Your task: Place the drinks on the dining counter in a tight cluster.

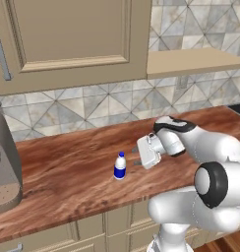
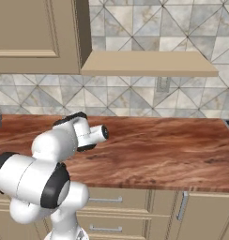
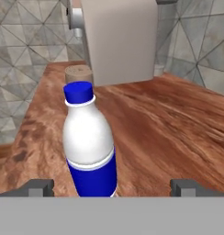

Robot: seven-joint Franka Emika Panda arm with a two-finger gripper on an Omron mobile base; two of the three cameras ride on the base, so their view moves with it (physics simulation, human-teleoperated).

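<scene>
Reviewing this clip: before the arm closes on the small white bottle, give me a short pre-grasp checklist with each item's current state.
1. Tool open: ok, both finger tips stand wide apart.
2. White bottle upright: ok, standing on the wood counter with its blue cap on.
3. Bottle between the fingers: ok in the hand view, though it sits nearer the left tip.
4. Tool at bottle height: ok, the left base view shows the hand level beside the bottle.
5. Bottle not yet touched: ok, a gap shows beside each tip.
6. Clear of the grey appliance: ok, it stands far off.
</scene>
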